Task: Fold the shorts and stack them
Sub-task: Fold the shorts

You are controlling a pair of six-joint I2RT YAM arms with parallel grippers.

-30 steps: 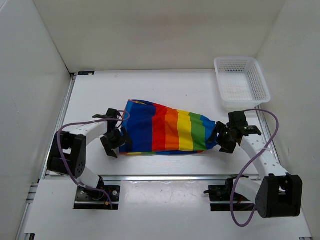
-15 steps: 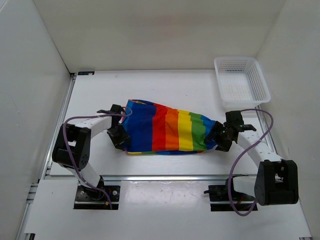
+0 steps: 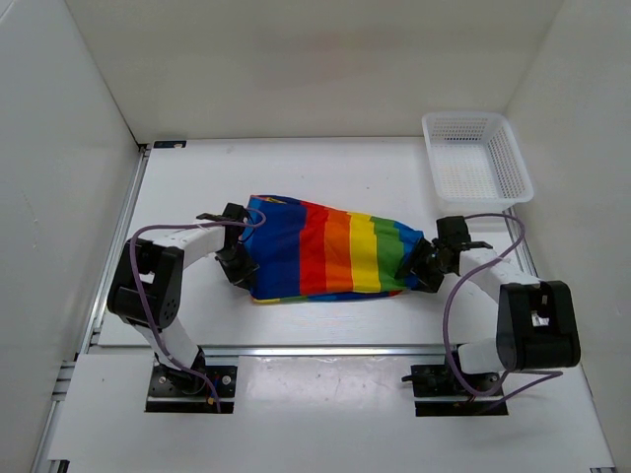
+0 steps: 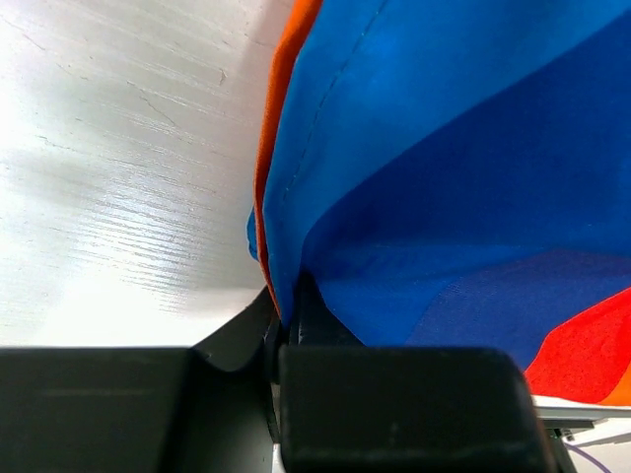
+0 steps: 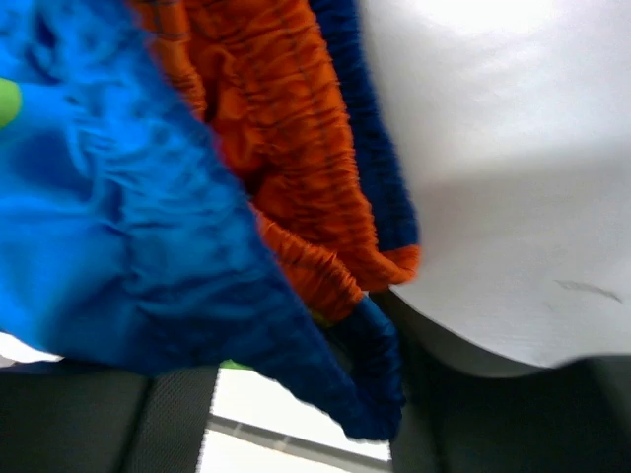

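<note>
Your left gripper [image 3: 240,265] is clamped on the blue end of the shorts [image 3: 330,251], and your right gripper [image 3: 421,264] stands apart around their gathered waistband.

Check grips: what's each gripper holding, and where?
Left gripper is shut on the shorts at their blue edge. Right gripper is at the gathered waistband end; it is not gripping yet.

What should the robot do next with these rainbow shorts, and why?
Probably close the right fingers on the gathered waistband of the shorts: it lies between them while they stand apart, and the left fingers pinch the blue edge opposite.
</note>
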